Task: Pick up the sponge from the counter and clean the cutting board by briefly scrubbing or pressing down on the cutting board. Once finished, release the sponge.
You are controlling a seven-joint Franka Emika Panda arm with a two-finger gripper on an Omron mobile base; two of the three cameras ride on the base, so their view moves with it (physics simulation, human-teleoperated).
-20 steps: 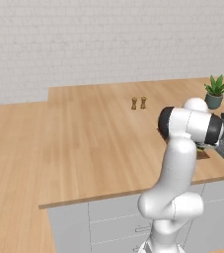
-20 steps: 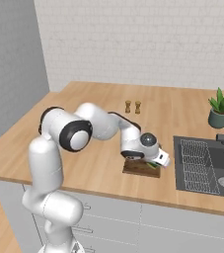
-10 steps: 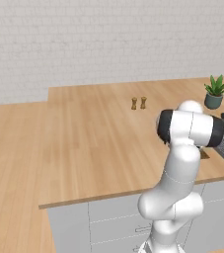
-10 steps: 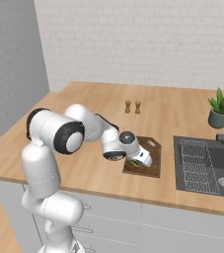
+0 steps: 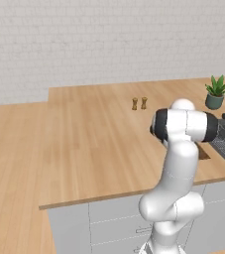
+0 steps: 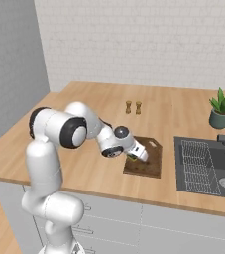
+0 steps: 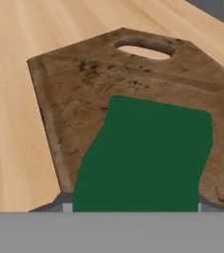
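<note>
My hand (image 6: 138,154) is clamped on the sponge (image 7: 143,155), which I hold low over the cutting board (image 7: 79,89). In the hand view the dark green face hides the fingertips, with board surface showing above it and to either side. Whether the sponge is pressed onto the wood or just above it, I cannot tell.

Handling, as I judge it: the sponge is light and soft, so it will give under the grip and flatten when pushed down. The grip belongs across its narrow sides, mid-length, to keep the block from twisting during a scrub.

The board is stiff, thin and flat on the counter (image 6: 91,106), with a slot handle (image 7: 144,49) at its far end. It may slide under a hard sideways push, so I favour downward pressure.
</note>
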